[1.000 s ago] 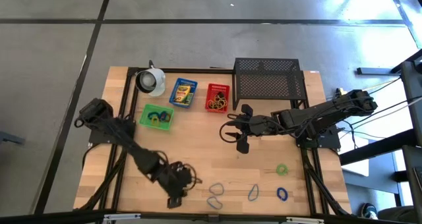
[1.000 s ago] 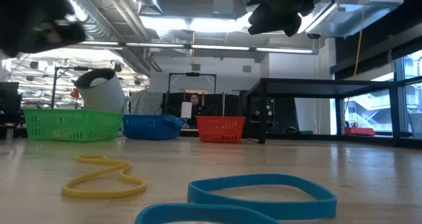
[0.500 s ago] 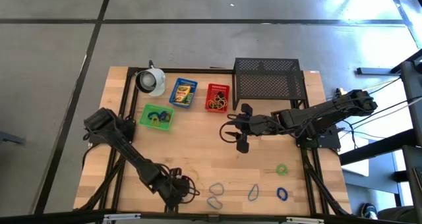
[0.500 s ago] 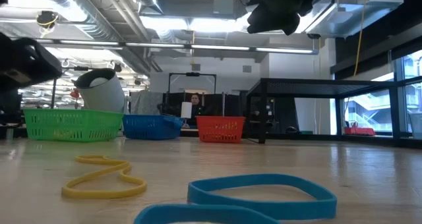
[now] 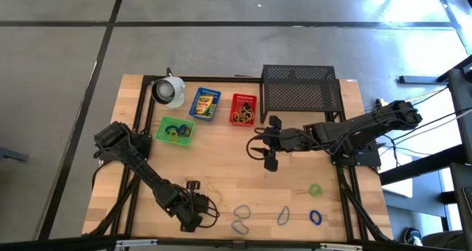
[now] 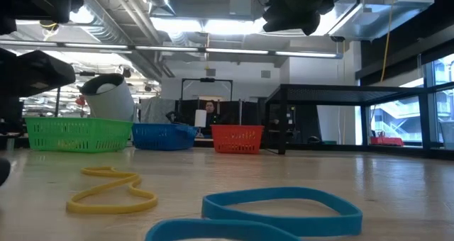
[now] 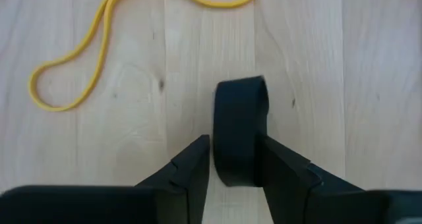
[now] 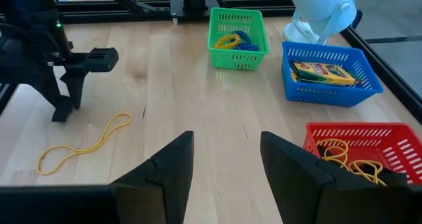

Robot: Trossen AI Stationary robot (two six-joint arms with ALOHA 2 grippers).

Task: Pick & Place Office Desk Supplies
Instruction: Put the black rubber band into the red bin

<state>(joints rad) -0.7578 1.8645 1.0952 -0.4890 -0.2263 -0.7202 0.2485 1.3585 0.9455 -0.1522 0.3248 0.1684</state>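
since the earlier frames the left arm has swung its wrist down and back toward the near edge of the tabletop point(image 5: 221, 162), and the left claw point(image 7: 235, 159) now sits low over a small dark clip point(image 7: 239, 140). in the left wrist view the clip stands on the wood between the two fingers, which are drawn in close to its sides; i cannot tell whether they have gripped it or only bracket it, and the clip looks to be resting on the tabletop, not lifted. a yellow rubber band point(image 7: 99, 49) lies just beyond it, untouched.

the right claw point(image 8: 221, 161) hangs spread and empty above the middle of the tabletop, waiting.

judging from this, the pick of the clip is under way but not finished. the sorting is partly done: crayon boxes point(image 5: 206, 102) sit in the blue basket point(image 5: 193, 110), bands in the green basket point(image 5: 161, 135) and the red basket point(image 5: 234, 100), while blue bands point(image 5: 241, 215) and a green band point(image 5: 316, 190) remain loose near the front edge. the clip is narrow and upright, so a slightly off-centre squeeze could tip it.
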